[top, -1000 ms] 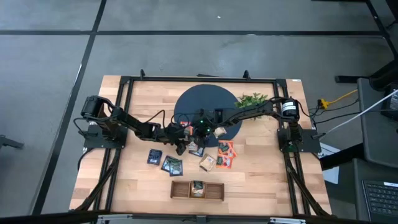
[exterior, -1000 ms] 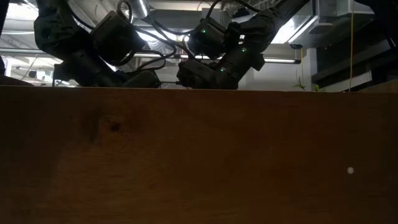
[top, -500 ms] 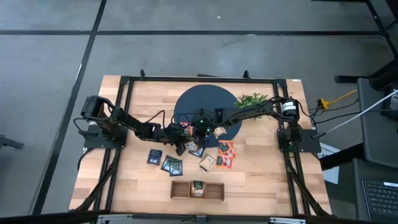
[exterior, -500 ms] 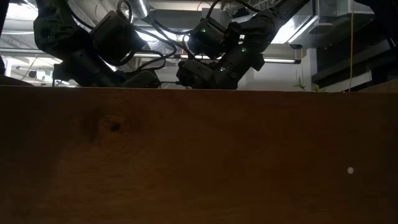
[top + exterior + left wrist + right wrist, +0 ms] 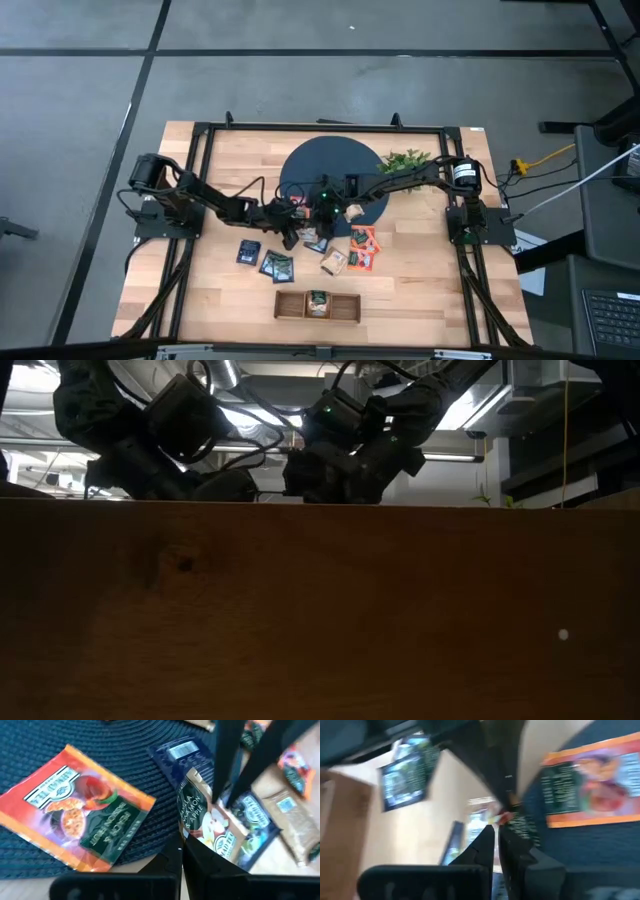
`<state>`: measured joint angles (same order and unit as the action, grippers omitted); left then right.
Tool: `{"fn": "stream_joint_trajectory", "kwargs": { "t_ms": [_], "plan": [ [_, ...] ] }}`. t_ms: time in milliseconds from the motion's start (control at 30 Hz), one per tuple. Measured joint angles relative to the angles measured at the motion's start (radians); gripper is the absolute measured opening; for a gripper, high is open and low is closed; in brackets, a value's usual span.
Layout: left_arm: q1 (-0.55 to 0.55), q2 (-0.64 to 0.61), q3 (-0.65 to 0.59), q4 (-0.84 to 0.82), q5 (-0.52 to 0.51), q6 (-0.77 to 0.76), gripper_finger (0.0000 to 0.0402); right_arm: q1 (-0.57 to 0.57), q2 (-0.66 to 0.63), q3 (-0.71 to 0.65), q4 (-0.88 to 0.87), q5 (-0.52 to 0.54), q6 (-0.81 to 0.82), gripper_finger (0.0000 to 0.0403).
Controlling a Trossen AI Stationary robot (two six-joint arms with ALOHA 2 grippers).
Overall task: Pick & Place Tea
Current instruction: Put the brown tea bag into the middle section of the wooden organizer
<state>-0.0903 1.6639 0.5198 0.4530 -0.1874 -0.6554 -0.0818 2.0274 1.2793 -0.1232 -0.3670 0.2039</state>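
High cam straight down; low cam table-edge level; wrist cams close, share orange sachet point(image 5: 75, 810).

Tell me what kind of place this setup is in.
Probably a robotics lab or workshop: a wooden table in a black frame on bare grey floor, exposed ceiling ducts overhead, and a desk with a keyboard beside it.

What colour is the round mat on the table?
Dark navy blue, woven mat; the left wrist view shows it best.
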Motion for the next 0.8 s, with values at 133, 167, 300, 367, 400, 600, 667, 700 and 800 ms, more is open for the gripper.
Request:
{"fn": "stream_joint_trajectory", "kwargs": {
  "t_ms": [133,167,300,367,400,600,667,700,800],
  "plan": [
    [-0.002,-0.04,0.0,0.001,0.007,0.012,0.0002,0.0,-0.014,0.0,-0.009,-0.06,-0.004,0.003],
    [-0.003,-0.052,0.0,0.0,0.007,0.014,0.0002,0.0,-0.025,0.0,-0.012,-0.061,-0.004,0.003],
    [-0.013,-0.092,0.0,-0.001,0.007,0.015,0.0002,0.001,-0.087,0.001,-0.027,-0.062,-0.033,0.003],
    [-0.025,-0.105,0.0,0.001,0.007,0.015,0.0002,0.004,-0.121,0.001,-0.038,-0.062,-0.055,0.003],
    [-0.032,-0.111,0.0,0.0,0.007,0.015,0.0002,0.006,-0.137,0.001,-0.048,-0.061,-0.064,0.003],
    [-0.076,-0.115,0.04,0.001,-0.001,0.008,0.0002,0.044,-0.214,0.001,-0.086,-0.012,-0.125,0.003],
    [-0.089,-0.113,0.062,0.001,-0.004,0.022,0.0002,0.065,-0.231,0.0,-0.094,0.01,-0.139,0.003],
    [-0.095,-0.113,0.073,-0.002,-0.006,0.032,0.0002,0.076,-0.238,0.0,-0.095,0.013,-0.15,0.003],
    [-0.109,-0.113,0.107,0.002,-0.005,0.058,0.0002,0.105,-0.257,0.0,-0.113,0.015,-0.182,0.003]
  ]
}}
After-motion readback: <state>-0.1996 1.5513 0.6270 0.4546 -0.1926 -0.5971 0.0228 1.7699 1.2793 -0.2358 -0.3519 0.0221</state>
